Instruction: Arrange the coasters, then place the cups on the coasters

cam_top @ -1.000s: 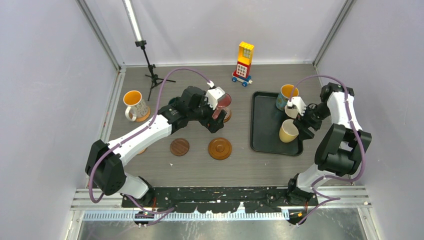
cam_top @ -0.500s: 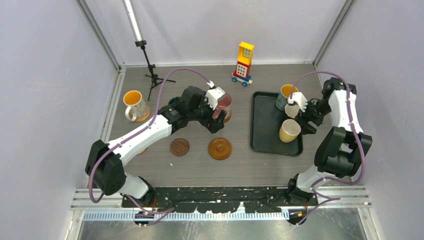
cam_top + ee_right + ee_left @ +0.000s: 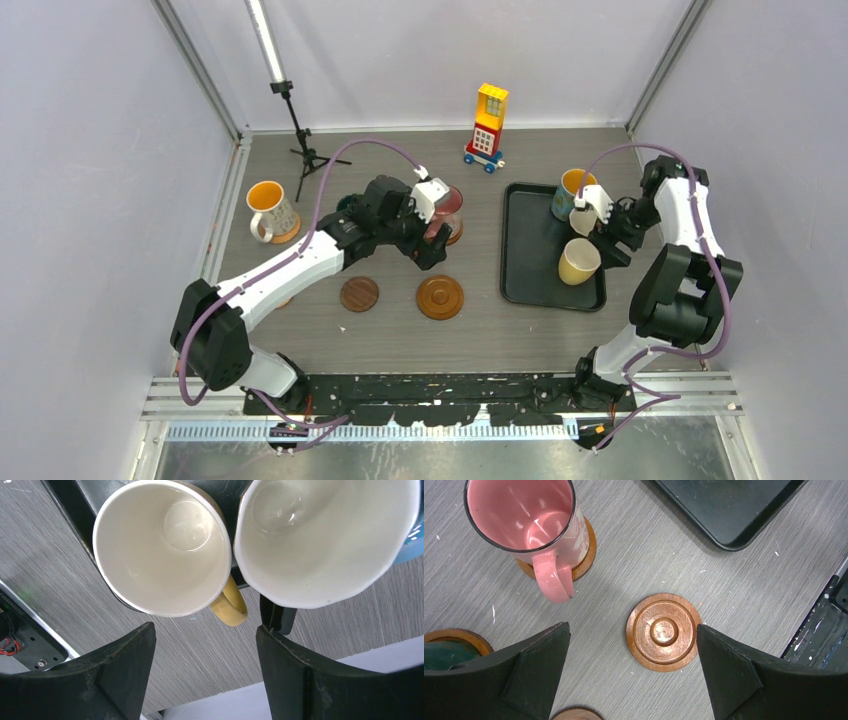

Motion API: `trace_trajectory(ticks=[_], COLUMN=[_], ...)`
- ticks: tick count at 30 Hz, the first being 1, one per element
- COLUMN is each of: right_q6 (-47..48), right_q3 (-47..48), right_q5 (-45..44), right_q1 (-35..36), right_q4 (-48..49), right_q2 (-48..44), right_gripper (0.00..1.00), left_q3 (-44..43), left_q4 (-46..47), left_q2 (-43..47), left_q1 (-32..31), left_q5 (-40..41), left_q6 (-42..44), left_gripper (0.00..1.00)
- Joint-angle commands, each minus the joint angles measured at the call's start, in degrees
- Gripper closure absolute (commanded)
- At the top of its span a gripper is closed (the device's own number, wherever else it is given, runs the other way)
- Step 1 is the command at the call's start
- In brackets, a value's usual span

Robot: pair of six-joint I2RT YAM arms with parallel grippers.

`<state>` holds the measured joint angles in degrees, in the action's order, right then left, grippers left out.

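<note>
Wood coaster (image 3: 664, 631), ringed, lies under open left hand (image 3: 631, 626); open right hand (image 3: 205, 627) hovers over glossy mugs (image 3: 160, 545).

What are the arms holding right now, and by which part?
Nothing: the left gripper and the right gripper both stand open and empty.

The left jaws hang just beside a pink mug (image 3: 451, 208). A dark coaster (image 3: 359, 294) and an orange-brown coaster (image 3: 440, 297) lie on the tabletop (image 3: 400, 345), nearer the arm bases than those jaws. The right jaws hover over a black tray (image 3: 528, 255), with a pale yellow mug (image 3: 579, 261) just on their near side and a blue mug (image 3: 571, 188) just beyond.
</note>
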<state>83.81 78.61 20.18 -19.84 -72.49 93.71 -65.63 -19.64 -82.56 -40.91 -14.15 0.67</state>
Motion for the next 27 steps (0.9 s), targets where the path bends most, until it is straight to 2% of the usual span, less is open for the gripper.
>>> trace_trajectory(ticks=[1, 17, 22, 27], right_q6=[1.3, 0.2, -5.2, -16.4], right_q3=[-1.2, -7.9, -10.3, -13.7], right_q5=[0.1, 1.6, 2.5, 1.3], right_q1=[0.6, 0.9, 2.7, 6.4], right_q4=[0.6, -3.8, -2.9, 2.2], right_q2=[-0.3, -6.3, -8.3, -11.2], right_gripper=[0.22, 0.25, 0.26, 0.28], left_q3=[0.3, 0.4, 0.2, -0.3], left_q4=[-0.1, 0.2, 0.5, 0.5], left_q2=[1.6, 0.9, 0.3, -0.5], left_q1=[-0.1, -0.1, -0.1, -0.1], left_q5=[-0.5, -0.9, -0.5, 1.4], left_q6=[0.2, -0.3, -0.4, -2.9], left_gripper=[0.01, 0.02, 0.02, 0.03])
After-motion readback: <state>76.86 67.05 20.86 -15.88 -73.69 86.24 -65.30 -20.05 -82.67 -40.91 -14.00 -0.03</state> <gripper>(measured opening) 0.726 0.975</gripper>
